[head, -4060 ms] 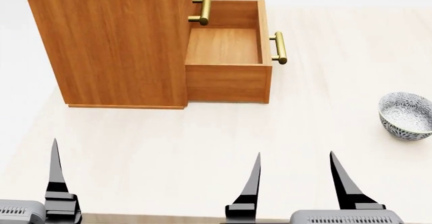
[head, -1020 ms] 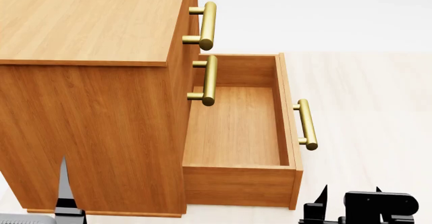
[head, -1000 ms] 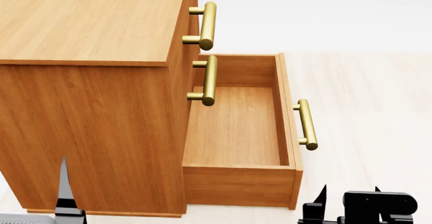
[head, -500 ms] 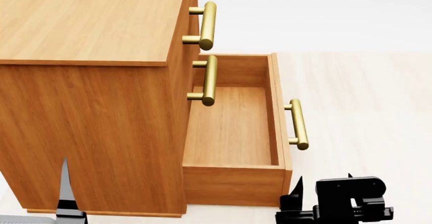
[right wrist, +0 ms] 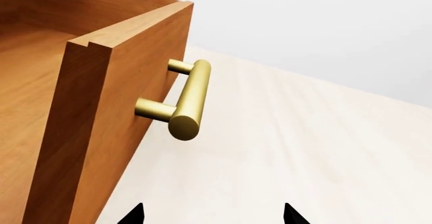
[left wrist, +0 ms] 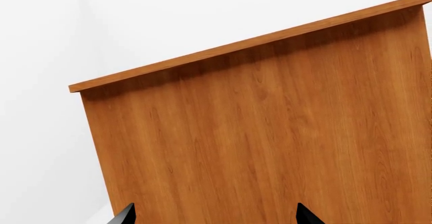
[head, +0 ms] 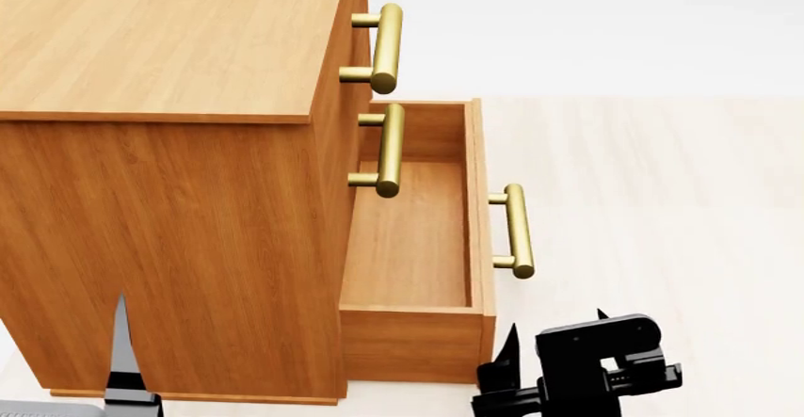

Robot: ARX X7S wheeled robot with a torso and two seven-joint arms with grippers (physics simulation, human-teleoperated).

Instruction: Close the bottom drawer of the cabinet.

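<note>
One drawer: the bottom drawer [head: 415,248] is seen partly out of the cabinet [head: 176,200].
Right gripper [head: 553,365]: fingers apart, beside drawer front.
Left gripper [left wrist: 212,216]: fingers apart.

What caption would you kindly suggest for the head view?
Right gripper beside the half-open bottom drawer of the cabinet.

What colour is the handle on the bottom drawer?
Brass gold, on the bottom drawer's handle; the right wrist view shows it best, close up.
</note>
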